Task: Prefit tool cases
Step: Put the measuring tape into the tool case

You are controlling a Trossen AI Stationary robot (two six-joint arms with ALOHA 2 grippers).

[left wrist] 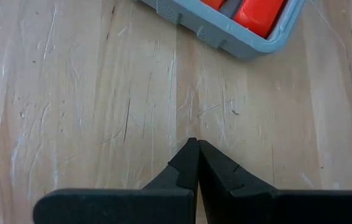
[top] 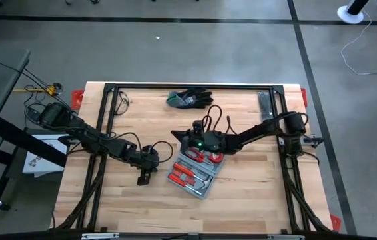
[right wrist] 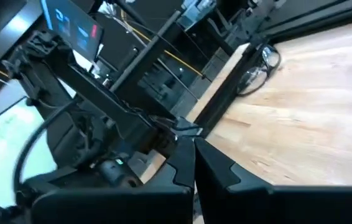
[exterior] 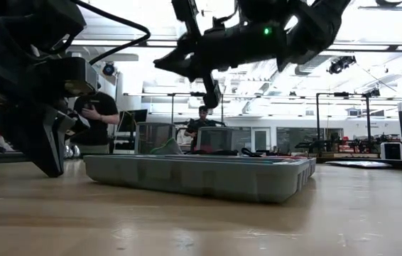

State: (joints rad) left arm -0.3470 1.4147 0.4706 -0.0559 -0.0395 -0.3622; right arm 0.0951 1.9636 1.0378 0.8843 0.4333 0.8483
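Several red-handled tools [top: 190, 175] fill the open grey-blue case [top: 202, 191]; both clenched tools hold nothing.

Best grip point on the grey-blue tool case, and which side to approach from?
Probably the bare rim of the tool case at its corner nearest the left gripper, coming from above. The case lies flat and open with red tools filling it, so the thin upright wall is the only graspable edge.
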